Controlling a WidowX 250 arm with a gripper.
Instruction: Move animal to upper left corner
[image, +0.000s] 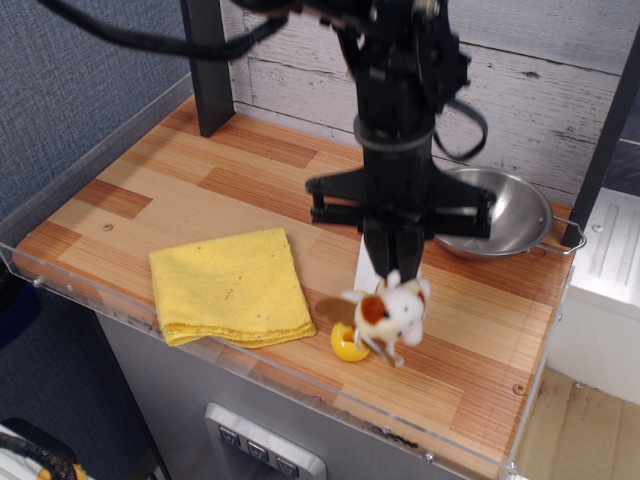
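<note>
Beneath the fingers (392, 272), clenched on its top, soft light plush animal (388, 312) dangling above the counter (200, 190), likely squashing under grip.

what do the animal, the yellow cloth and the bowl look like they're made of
The animal, hanging from the shut end effector, looks like soft plush: fuzzy white with reddish-brown patches. The yellow cloth seems a napped fabric, possibly microfibre, folded with soft layered edges. The bowl appears to be bare metal, likely stainless steel, judging by its grey shine and reflections.
</note>
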